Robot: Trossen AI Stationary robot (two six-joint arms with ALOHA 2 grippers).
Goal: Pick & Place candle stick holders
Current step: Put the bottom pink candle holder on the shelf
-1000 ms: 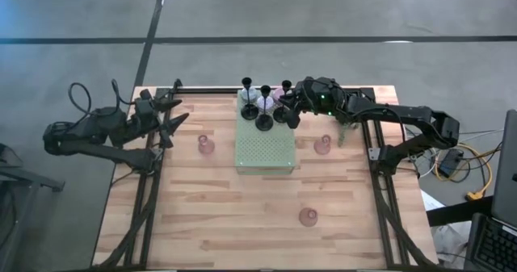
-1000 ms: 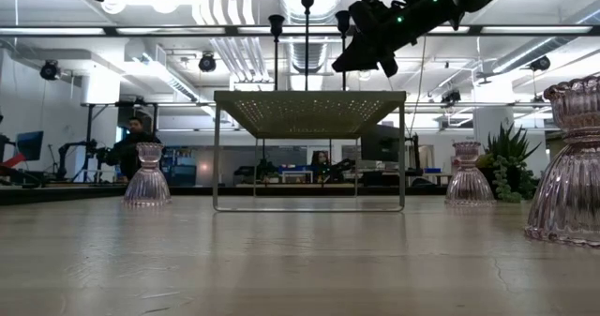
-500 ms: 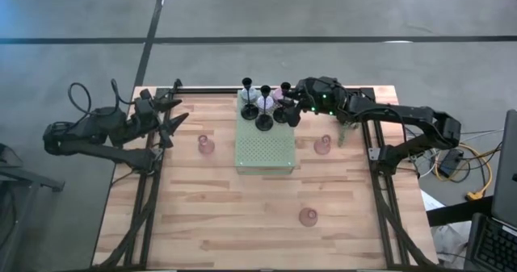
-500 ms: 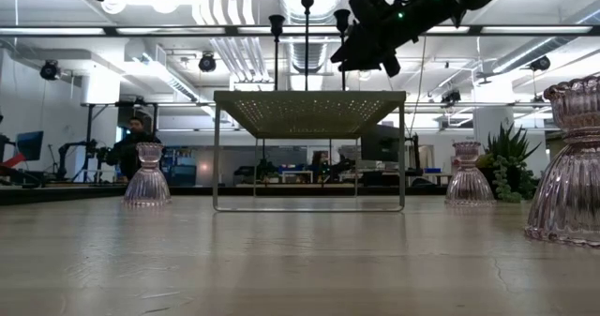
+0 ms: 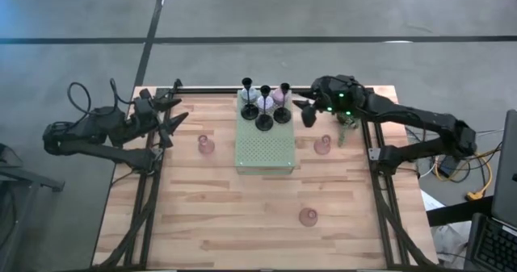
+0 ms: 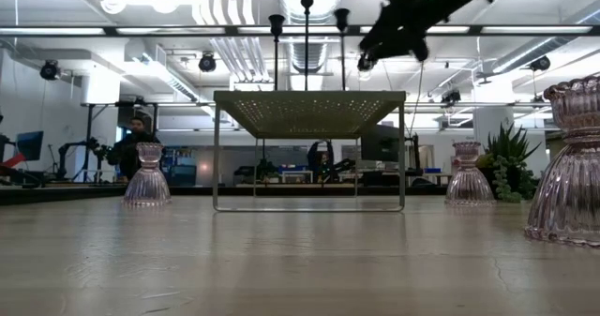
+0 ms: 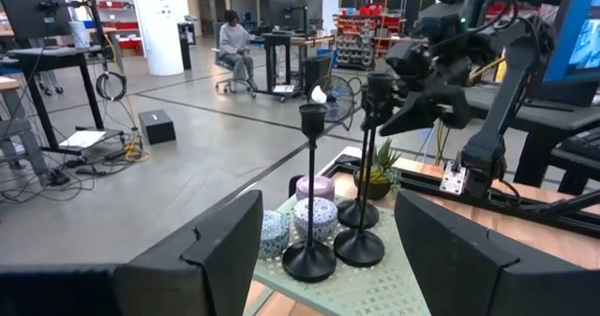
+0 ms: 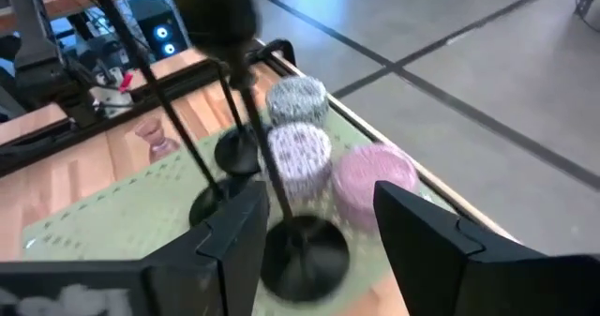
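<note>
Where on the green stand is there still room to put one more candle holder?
The green stand is bare over its whole front part, the side toward the pink glass holder. Its back edge is crowded: three black stemmed holders and the round pastel holders cluster there. The right gripper, open, sits just beside that cluster.

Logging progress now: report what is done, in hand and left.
Done: three black candle stick holders and three round pastel holders stand on the green perforated stand. In hand: nothing; the right gripper is open beside them. Left: three pink glass holders on the table; left gripper waits, open.
</note>
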